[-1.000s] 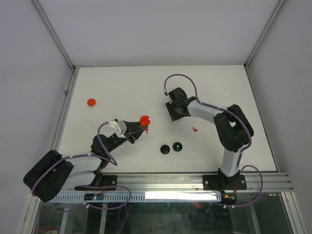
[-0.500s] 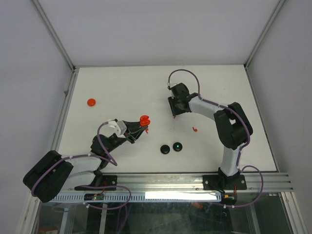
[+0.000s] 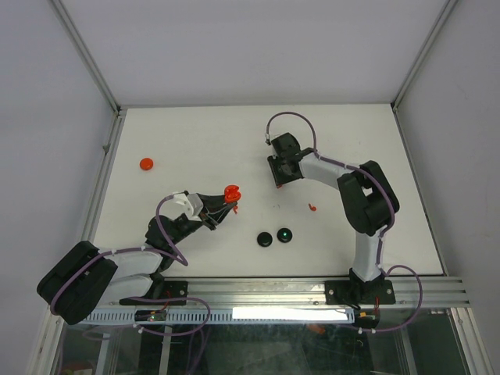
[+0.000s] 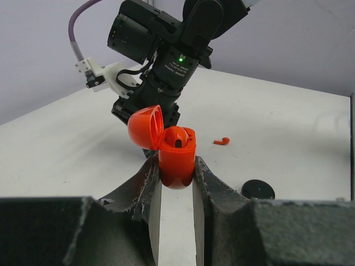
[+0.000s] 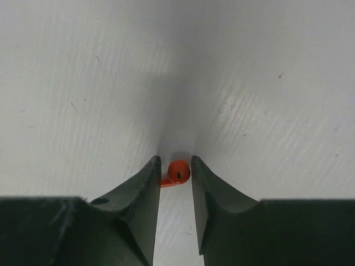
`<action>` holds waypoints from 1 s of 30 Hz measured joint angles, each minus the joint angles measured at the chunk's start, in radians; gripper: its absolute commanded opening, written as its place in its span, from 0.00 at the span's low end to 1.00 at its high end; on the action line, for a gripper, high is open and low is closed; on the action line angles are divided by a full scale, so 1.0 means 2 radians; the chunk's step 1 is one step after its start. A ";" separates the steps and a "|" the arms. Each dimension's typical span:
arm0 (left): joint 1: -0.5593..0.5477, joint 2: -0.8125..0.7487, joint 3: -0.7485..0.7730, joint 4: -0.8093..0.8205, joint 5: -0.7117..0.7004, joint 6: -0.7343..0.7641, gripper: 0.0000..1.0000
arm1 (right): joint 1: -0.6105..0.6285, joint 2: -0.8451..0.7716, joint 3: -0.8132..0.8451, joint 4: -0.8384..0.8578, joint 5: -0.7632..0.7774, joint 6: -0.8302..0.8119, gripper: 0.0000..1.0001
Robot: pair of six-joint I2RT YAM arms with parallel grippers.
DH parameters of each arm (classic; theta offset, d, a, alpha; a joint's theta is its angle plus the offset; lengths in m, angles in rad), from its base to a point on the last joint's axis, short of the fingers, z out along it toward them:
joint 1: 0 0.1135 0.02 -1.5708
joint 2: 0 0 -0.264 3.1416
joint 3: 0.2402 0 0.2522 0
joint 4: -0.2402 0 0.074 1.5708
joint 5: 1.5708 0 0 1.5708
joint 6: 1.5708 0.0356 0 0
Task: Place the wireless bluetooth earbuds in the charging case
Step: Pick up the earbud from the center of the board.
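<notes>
My left gripper [image 4: 176, 173] is shut on the red charging case [image 4: 176, 160] and holds it upright above the table, its lid [image 4: 145, 126] hinged open to the left. The case also shows in the top view [image 3: 231, 192]. My right gripper [image 5: 176, 170] is down at the table with its fingers part open round a red earbud [image 5: 178, 171]: the head is against the right finger and the stem against the left. In the top view this gripper [image 3: 280, 176] is at the table's middle back. A second red earbud [image 3: 312, 207] lies loose on the table.
Two black discs [image 3: 266, 239] [image 3: 286, 233], one with a green dot, lie near the front middle. A red disc [image 3: 146, 163] lies at the far left. The right arm's wrist [image 4: 166, 61] stands just behind the held case.
The right gripper has moved a little toward the back of the table and settled round the red earbud. The left arm and the case have not moved.
</notes>
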 measured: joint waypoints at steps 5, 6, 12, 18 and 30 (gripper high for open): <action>0.000 0.000 0.000 0.000 0.002 0.000 0.00 | 0.000 0.005 0.007 -0.004 0.000 -0.006 0.28; 0.000 0.000 0.000 0.000 0.002 0.000 0.00 | 0.001 0.005 0.007 -0.006 0.001 -0.007 0.27; 0.000 0.000 0.000 0.000 0.003 0.000 0.00 | 0.002 0.005 0.009 -0.017 0.002 -0.011 0.29; 0.000 0.000 0.000 0.000 0.003 0.000 0.00 | 0.003 0.005 0.009 -0.018 0.002 -0.014 0.27; 0.000 0.000 -0.001 0.002 0.002 0.000 0.00 | 0.009 -0.010 0.000 -0.021 0.006 -0.030 0.15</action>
